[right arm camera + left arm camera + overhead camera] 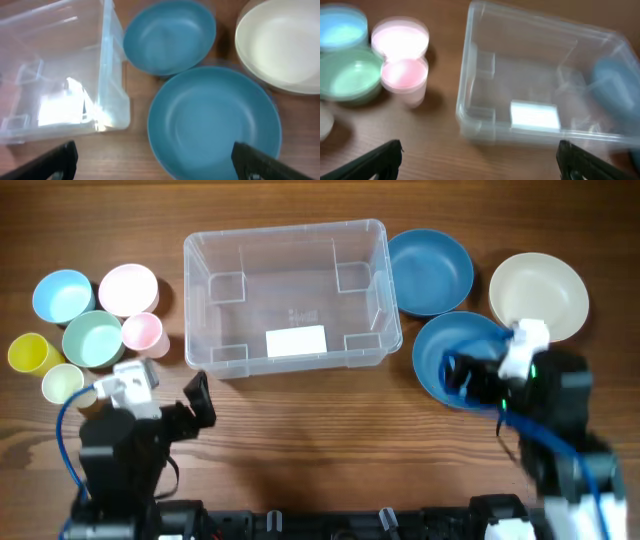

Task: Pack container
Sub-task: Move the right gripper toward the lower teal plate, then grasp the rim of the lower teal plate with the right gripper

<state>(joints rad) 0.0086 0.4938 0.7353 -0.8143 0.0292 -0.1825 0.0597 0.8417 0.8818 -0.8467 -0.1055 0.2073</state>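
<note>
A large clear rectangular plastic container (285,280) with a rounded rim and moulded corner ribs stands upright, mouth up, at the middle of the far side of the wood-grain counter (320,450). Its long axis runs left to right, and a white label (296,341) lies on its base. Just beside its right end sit two smooth round teal-blue bowls, one farther (430,270) and one nearer (432,358), with a cream bowl (540,290) beyond them. Left of it cluster a light blue bowl (63,296), a pink bowl (128,288), a green bowl (92,338), a pink cup (142,333) and a yellow cup (30,352). The left gripper (480,167) is spread wide, holding nothing, in front of the container. The right gripper (155,167), equally wide and holding nothing, hangs over the nearer blue bowl.
</note>
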